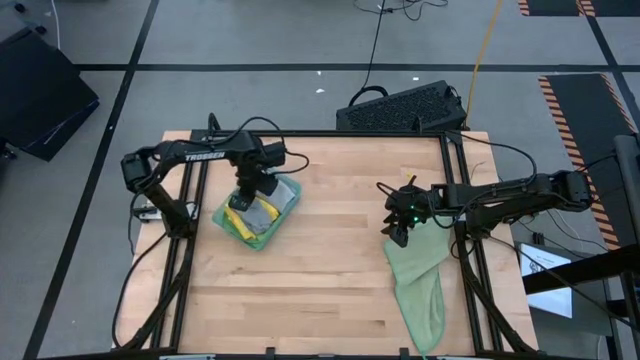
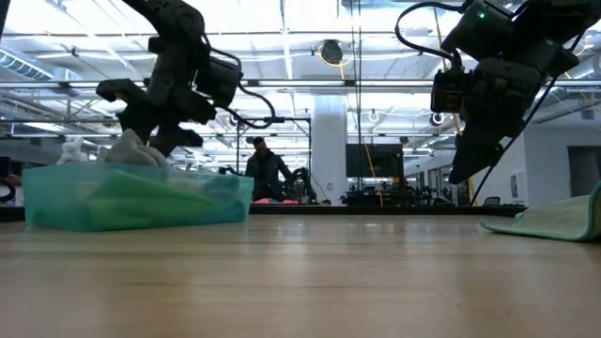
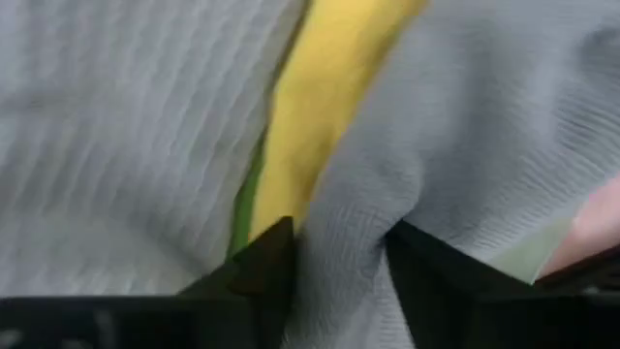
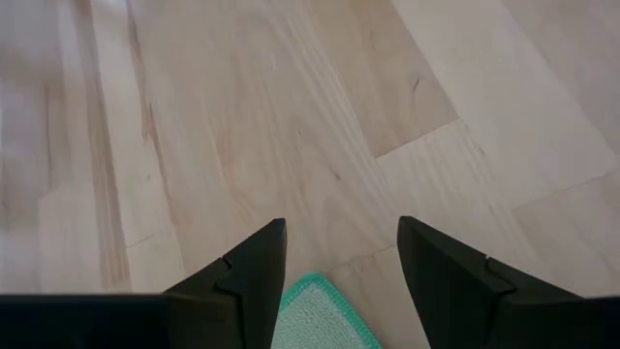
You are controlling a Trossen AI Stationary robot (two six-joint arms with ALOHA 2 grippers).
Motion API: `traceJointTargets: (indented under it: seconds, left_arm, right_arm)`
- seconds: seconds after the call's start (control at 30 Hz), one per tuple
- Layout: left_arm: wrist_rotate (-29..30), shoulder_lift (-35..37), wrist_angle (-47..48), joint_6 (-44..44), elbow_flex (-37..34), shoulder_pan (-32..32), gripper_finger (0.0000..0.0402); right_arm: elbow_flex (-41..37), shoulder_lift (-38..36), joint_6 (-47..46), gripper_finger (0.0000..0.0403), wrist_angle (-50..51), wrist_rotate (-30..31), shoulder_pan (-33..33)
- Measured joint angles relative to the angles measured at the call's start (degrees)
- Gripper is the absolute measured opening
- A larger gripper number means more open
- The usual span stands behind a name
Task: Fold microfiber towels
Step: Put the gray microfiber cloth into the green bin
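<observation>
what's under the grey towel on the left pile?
Under the grey towel: a yellow towel, a bright green sliver and a teal plastic bin at the base. Anything deeper is covered.

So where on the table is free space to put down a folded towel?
Bare wood lies between the towel pile and the sage towel, and along the near edge. The left gripper crowds the pile; the right gripper hovers over the sage towel's corner.
</observation>
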State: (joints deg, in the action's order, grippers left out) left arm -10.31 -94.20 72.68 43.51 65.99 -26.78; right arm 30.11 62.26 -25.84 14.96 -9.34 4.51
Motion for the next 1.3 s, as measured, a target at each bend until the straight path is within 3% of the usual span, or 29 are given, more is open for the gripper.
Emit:
traceJointTargets:
  seconds: [0.17,0.33,0.43,0.53,0.63,0.8,0.93,1.07,1.3]
  left_arm:
    - [3.71,2.72,3.33,-6.24,3.86,0.72,0.0216]
    - [3.16,5.26,3.63,-16.17,7.31,0.72,0.0227]
    - [3.92,6.83,2.99,-28.89,8.38,0.68,0.0226]
    - [2.64,8.79,1.82,-43.04,6.87,1.15,0.0202]
    - [-0.15,10.30,1.64,-52.44,4.33,3.63,0.0154]
    - [-1.28,10.63,-8.68,-60.05,-1.49,8.03,0.0068]
    - [-0.23,9.95,-11.55,-65.49,-5.71,9.75,0.0015]
    - [-0.51,10.03,-11.52,-71.18,-7.83,10.34,0.0009]
    - [4.37,10.39,-18.14,-73.19,-10.17,13.14,0.0011]
  right_arm:
    - [0.00,0.00,1.96,0.0192,-0.04,0.06,0.00]
    - [0.00,0.00,2.95,0.0192,-0.04,0.13,0.00]
    - [0.00,0.00,2.66,0.0192,-0.04,0.11,0.00]
    - [0.00,0.00,1.41,0.0192,-0.04,0.09,0.00]
    - [0.00,0.00,-0.14,0.0192,-0.04,0.08,0.00]
    - [0.00,-0.02,0.08,0.0192,-0.09,0.09,0.00]
    - [0.00,-0.02,1.04,0.0192,-0.06,-0.76,0.00]
    - [0.00,-0.02,-0.35,0.0192,-0.02,-1.45,0.00]
    - [0.00,-0.02,-2.08,0.0192,0.05,-1.47,0.00]
